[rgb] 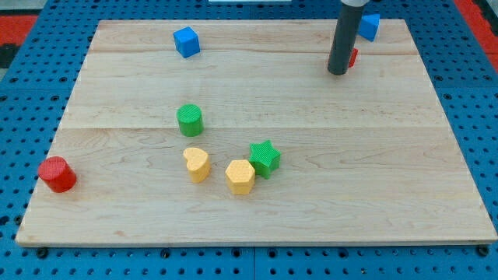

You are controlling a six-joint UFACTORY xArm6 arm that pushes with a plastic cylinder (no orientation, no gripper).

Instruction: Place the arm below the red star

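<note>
The red star [352, 57] is mostly hidden behind my rod at the view's top right; only a red sliver shows. My tip [338, 72] rests on the wooden board [257, 225] just to the left of and slightly below that sliver, touching or nearly touching it. A blue block [369, 26] sits just above and to the right of the rod, partly hidden.
A blue cube [186, 41] lies at the top left. A green cylinder [189, 120] sits mid-left. A yellow heart [197, 164], a yellow hexagon [240, 176] and a green star [264, 158] cluster at the lower middle. A red cylinder [57, 174] stands at the left edge.
</note>
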